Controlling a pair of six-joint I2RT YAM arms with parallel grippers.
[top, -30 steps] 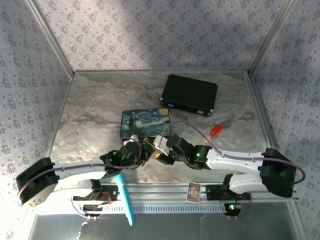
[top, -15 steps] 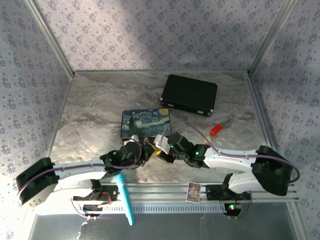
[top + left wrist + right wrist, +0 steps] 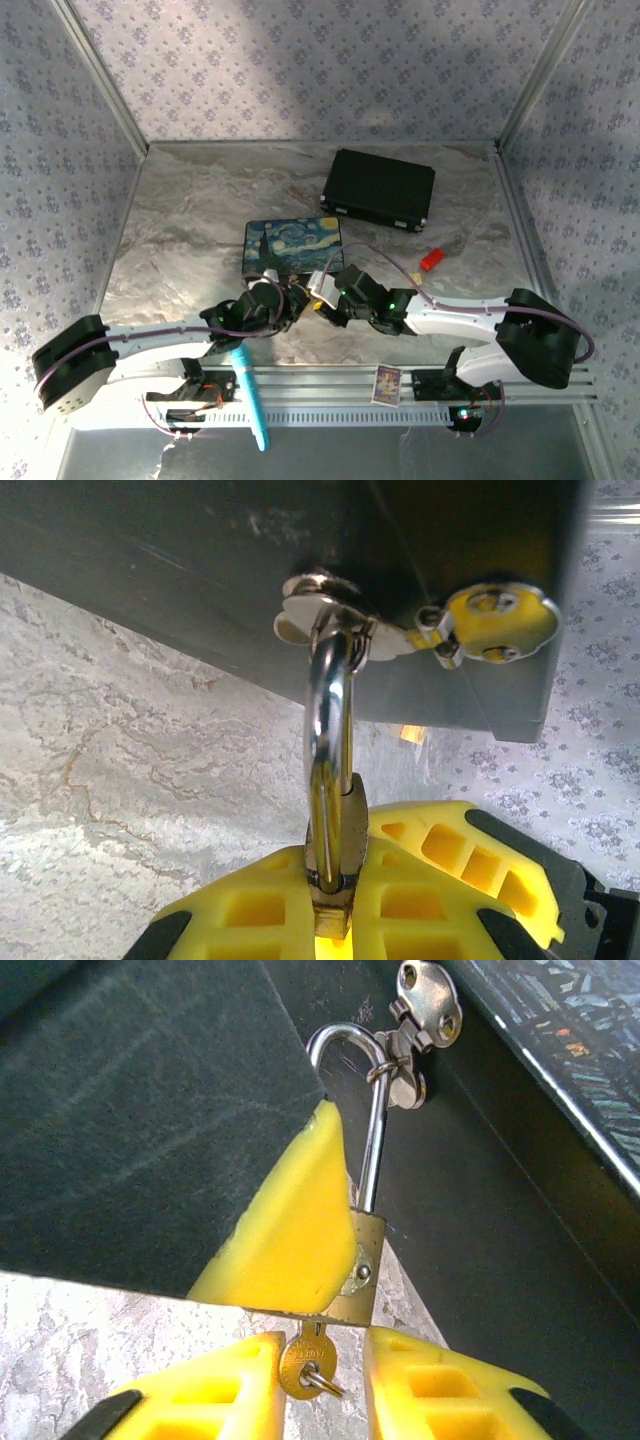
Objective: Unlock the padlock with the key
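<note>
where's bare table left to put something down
Widest bare patch: table far left, between left wall, painted box and black case. Crowded at the box's near edge, where left gripper and right gripper meet at the padlock.

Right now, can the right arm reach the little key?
Probably yes: the key hangs below the padlock, between the fingers of the right tool, with nothing blocking it.

A lab test booth: patterned panels (image 3: 300,70), aluminium frame (image 3: 104,75).
</note>
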